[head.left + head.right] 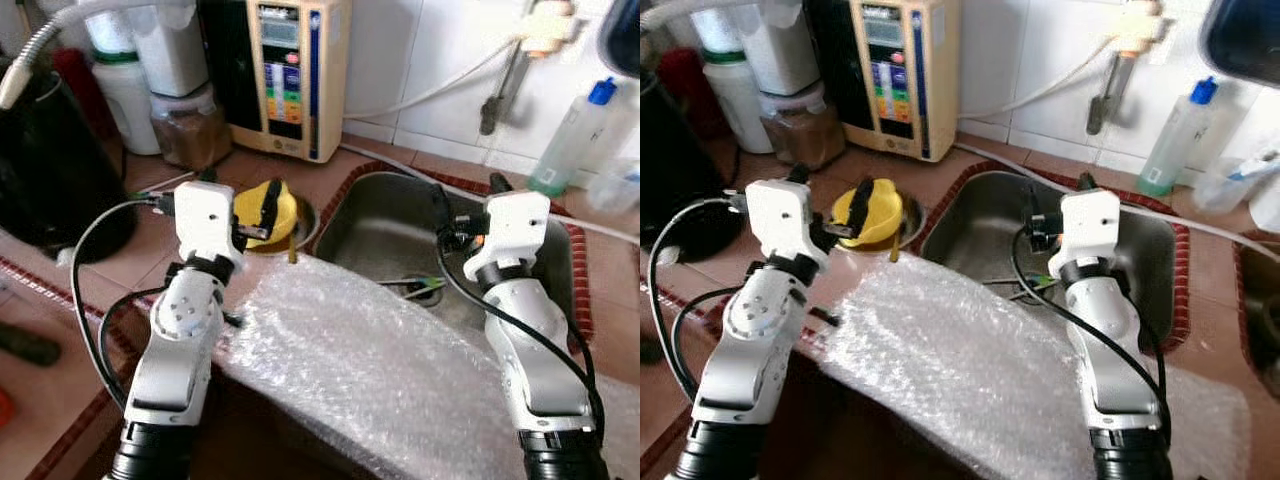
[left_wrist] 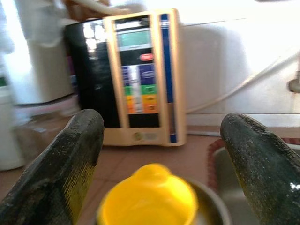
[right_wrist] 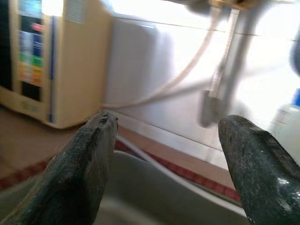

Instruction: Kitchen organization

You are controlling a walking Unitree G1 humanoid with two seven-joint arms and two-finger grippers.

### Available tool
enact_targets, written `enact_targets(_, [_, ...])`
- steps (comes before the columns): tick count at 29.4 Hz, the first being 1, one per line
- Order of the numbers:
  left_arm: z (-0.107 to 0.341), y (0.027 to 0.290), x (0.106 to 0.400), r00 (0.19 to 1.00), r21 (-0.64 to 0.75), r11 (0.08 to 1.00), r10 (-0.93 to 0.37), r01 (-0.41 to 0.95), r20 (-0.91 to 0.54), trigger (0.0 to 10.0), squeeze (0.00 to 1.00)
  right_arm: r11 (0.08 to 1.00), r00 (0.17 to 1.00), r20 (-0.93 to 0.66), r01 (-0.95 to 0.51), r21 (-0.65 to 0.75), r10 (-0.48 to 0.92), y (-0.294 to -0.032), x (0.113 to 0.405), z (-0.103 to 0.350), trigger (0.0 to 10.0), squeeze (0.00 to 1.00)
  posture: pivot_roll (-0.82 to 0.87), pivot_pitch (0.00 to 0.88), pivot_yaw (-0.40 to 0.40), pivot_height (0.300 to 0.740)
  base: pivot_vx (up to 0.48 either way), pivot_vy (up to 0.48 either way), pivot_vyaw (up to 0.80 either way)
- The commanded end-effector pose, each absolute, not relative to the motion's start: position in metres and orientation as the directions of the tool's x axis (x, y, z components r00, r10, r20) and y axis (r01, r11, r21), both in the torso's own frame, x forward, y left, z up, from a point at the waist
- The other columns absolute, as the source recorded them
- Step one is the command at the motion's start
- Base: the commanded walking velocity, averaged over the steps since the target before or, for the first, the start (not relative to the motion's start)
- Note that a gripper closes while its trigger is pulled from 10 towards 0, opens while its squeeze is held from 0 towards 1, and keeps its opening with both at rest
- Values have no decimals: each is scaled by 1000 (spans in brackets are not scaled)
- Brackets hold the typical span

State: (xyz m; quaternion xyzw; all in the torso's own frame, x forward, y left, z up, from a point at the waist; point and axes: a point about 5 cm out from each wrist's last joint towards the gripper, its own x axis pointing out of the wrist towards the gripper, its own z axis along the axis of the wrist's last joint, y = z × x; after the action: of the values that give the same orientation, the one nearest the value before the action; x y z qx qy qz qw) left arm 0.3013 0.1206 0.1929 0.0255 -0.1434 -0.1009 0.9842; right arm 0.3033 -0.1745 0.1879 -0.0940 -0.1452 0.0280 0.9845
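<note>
- Yellow cup (image 1: pixel 268 212) sits mouth-up in a round metal bowl (image 1: pixel 303 222) on the tiled counter (image 1: pixel 150 270), just left of the steel sink (image 1: pixel 390 235); its spout faces the cream water machine (image 1: pixel 288 75) at the wall.
- Round in shape, it shows no clear long axis.
- Left gripper (image 2: pixel 154 154) hangs just above the cup, fingers (image 2: pixel 61 164) spread wide on either side of it, touching nothing that I can see.
- Right gripper (image 3: pixel 168 164) is held over the sink, its fingers wide apart and empty, aimed at the wall and a white hose (image 3: pixel 183 75).
- Bubble wrap (image 1: pixel 370 370) drapes across the counter's front edge, below both arms.
</note>
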Motion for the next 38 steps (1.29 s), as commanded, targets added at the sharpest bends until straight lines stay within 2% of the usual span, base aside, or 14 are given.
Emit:
enact_targets(1, [196,122,300,935,91,977,-212,194,283,10000,0,982,956,279,-36,-187,88,-172,305,189,10000,0,34,0,25,740,330,0,0])
enact_targets(5, [196,122,300,936,91,977,-211,193,281,10000,0,982,957,276,-38,-187,90,-172,305,188,10000,0,34,0,25,740,321,0,0])
enact_targets(14, [192,116,297,938,68,974,-225,215,264,10000,0,982,959,271,-38,-187,88,-173,306,187,10000,0,35,0,22,740,0,0,0])
enact_targets(38, [190,120,299,954,42,984,-177,172,241,10000,0,982,960,267,-31,-187,81,-175,310,186,10000,0,36,0,18,740,0,0,0])
